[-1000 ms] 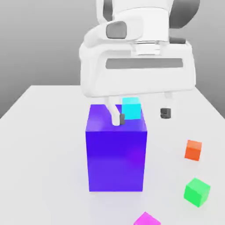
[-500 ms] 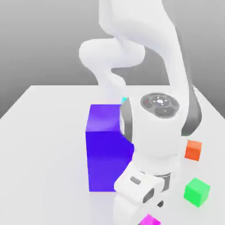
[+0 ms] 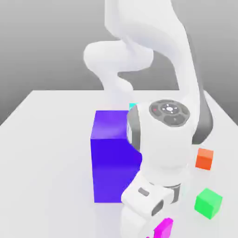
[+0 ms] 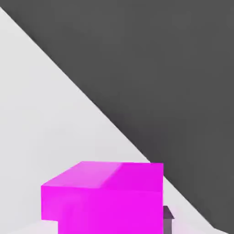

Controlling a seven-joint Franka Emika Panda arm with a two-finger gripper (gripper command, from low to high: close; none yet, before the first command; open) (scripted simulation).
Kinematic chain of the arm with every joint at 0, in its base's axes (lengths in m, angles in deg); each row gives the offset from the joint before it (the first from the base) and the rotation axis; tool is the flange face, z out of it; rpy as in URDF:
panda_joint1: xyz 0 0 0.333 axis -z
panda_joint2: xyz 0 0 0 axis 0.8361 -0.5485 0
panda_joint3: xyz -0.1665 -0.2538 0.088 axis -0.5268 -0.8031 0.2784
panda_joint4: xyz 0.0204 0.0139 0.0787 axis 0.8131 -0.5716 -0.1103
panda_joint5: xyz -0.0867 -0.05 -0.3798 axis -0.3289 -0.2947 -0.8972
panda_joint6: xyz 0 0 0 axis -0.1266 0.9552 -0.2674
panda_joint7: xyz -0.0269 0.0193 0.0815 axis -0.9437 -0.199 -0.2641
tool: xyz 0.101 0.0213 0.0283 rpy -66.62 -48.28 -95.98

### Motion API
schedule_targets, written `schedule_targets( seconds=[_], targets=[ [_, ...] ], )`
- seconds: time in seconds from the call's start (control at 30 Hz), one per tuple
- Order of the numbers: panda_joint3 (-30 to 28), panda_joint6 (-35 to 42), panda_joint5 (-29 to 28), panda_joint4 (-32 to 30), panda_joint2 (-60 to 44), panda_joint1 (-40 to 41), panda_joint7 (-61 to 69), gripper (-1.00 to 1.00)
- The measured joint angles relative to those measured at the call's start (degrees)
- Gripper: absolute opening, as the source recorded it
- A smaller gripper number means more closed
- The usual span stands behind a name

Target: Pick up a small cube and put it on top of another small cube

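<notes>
Gripping the magenta cube [image 3: 163,229] between its fingers, the tool [image 4: 109,218] sits at the scene's near side; the green cube [image 3: 208,203], probably the stacking target, lies farther off, toward the exterior view's right

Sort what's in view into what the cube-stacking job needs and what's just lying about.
Needed:
- magenta cube, at the gripper
- one other small cube as the base; which one, the pictures don't settle: green cube, orange-red cube

Apparently just there:
- big blue block
- cyan piece, mostly hidden behind the arm, possibly another candidate
</notes>
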Motion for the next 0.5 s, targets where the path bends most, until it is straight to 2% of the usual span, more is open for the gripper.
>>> schedule_targets(
  seconds=[0.23, 0.37, 0.4, 0.5],
  targets=[
    [5.6, 2.0, -1.8, -7.5, 9.6, -9.6, -15.4, -1.0],
    [5.2, -3.9, -4.2, -8.1, 4.2, -11.4, -18.9, -1.0],
    [4.8, -5.7, -4.8, -8.0, 2.3, -11.8, -19.4, 1.0],
    [4.8, -5.7, -4.8, -8.0, 2.3, -11.8, -19.4, 1.0]
  ],
)
